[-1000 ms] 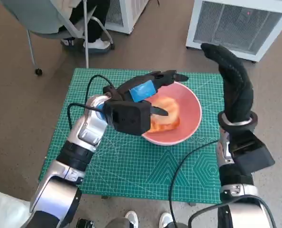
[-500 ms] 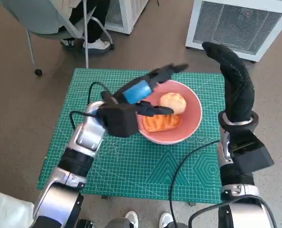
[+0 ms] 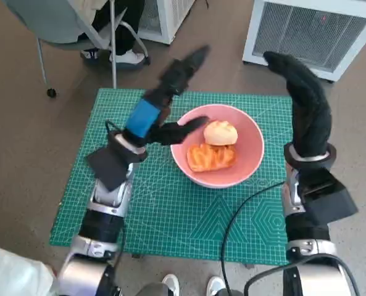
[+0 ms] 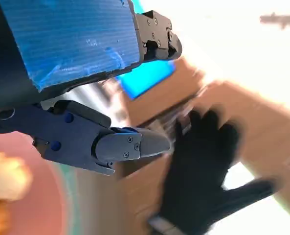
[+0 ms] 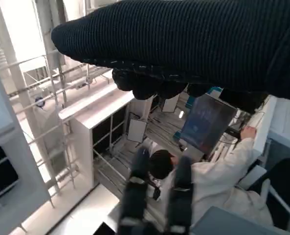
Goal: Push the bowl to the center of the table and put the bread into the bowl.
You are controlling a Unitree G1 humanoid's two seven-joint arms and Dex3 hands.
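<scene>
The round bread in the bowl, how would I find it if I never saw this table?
Look at the green mat covering the table, then the pink bowl on it. Two breads lie inside: the round bread is the pale, smooth bun on the far side, touching the orange ridged pastry nearer the robot.

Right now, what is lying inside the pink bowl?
The pink bowl holds two breads: a round pale bun and an orange twisted pastry, touching. The bowl's floor around them is bare.
</scene>
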